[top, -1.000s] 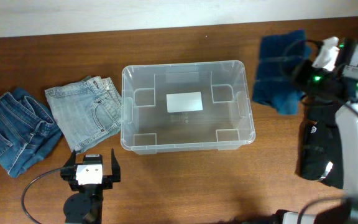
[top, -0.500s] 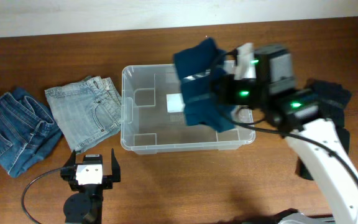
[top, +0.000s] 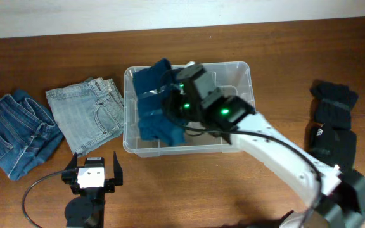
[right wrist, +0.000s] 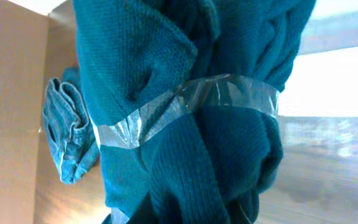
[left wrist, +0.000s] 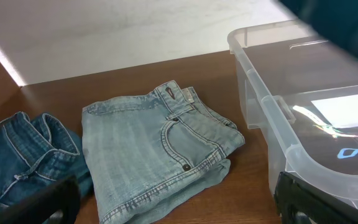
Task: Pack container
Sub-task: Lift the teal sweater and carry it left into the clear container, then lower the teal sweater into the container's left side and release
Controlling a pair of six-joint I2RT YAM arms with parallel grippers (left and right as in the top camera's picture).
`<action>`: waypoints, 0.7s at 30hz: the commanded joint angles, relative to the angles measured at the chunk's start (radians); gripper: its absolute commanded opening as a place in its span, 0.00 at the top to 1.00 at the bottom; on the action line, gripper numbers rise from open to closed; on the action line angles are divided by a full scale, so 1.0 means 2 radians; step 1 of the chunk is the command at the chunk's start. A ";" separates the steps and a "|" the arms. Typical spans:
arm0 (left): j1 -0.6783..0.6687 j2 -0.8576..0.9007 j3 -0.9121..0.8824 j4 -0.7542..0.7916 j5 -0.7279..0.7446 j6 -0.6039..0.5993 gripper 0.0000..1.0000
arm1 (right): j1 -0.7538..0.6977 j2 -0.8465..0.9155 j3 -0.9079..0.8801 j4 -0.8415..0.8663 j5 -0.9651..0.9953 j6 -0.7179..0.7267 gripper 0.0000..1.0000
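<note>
The container, a clear rectangular tub, stands mid-table, and its near corner shows in the left wrist view. My right gripper is shut on a dark teal knitted sweater that hangs over the container's left half. In the right wrist view the sweater fills the frame, a clear tape strip crosses it, and the gripper is buried in the knit. My left gripper stands open near the table's front edge with nothing in it, its dark fingers framing the light jeans.
Folded light-blue jeans lie just left of the container, also seen in the left wrist view. Darker blue jeans lie at the far left. A black garment lies at the far right.
My right arm swung left with the teal sweater, from the table's far right to over the container's left half. The left arm has not moved.
</note>
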 commanded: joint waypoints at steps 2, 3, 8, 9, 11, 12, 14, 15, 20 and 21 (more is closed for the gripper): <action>0.002 -0.003 -0.003 0.002 0.005 0.006 0.00 | 0.014 0.033 0.015 0.014 0.046 0.054 0.94; 0.002 -0.003 -0.003 0.002 0.005 0.006 0.00 | 0.014 0.040 0.015 0.018 0.047 0.054 0.94; 0.002 -0.003 -0.003 0.002 0.005 0.006 0.00 | 0.014 0.069 0.015 0.034 0.046 0.054 0.94; 0.002 -0.003 -0.003 0.002 0.005 0.006 0.00 | 0.014 0.073 0.015 0.034 0.047 0.054 0.94; 0.002 -0.003 -0.003 0.002 0.005 0.006 0.00 | 0.014 0.079 0.015 0.034 0.047 0.054 0.94; 0.002 -0.003 -0.003 0.002 0.005 0.006 0.00 | 0.014 0.083 0.015 0.034 0.049 0.054 0.94; 0.002 -0.003 -0.003 0.002 0.005 0.006 0.00 | 0.014 0.089 0.015 0.034 0.050 0.054 0.94; 0.002 -0.003 -0.003 0.002 0.005 0.006 0.00 | 0.014 0.092 0.015 0.034 0.051 0.054 0.94; 0.002 -0.003 -0.003 0.002 0.005 0.006 0.00 | 0.014 0.115 0.015 0.042 0.050 0.053 0.93; 0.002 -0.003 -0.003 0.002 0.005 0.006 0.00 | 0.014 0.118 0.015 0.046 0.049 0.053 0.93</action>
